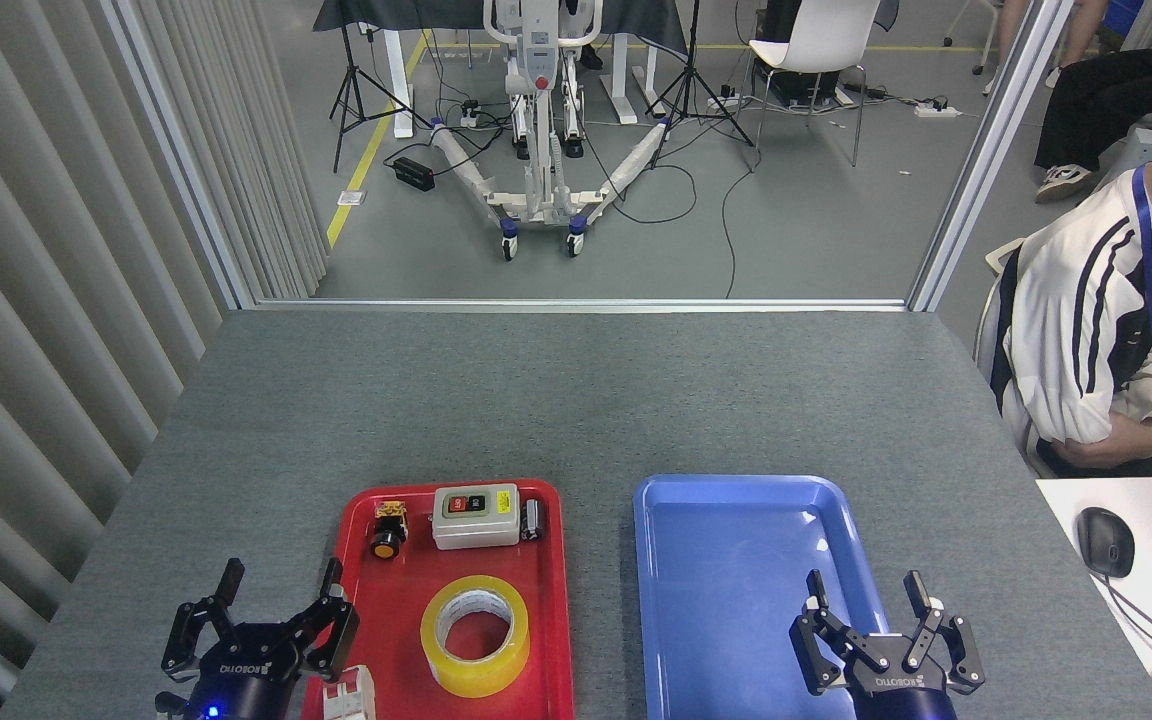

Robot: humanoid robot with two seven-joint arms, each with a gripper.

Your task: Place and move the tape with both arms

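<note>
the tape (475, 636) lay flat in the red tray (548, 590) near the counter's (576, 400) front edge. the left claw (271, 625) was spread wide beside that tray. the right claw (871, 625) was spread wide over the blue tray (716, 520).

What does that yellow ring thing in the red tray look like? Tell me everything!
It is a roll of tape, wide and see-through yellow, wound round a white cardboard core with small print inside. It lies flat with its hole facing up, so the red tray shows through the middle. It sits in the near half of that tray, apart from the other items there. Nothing grips it: both sets of robot fingers are away from it.
</note>
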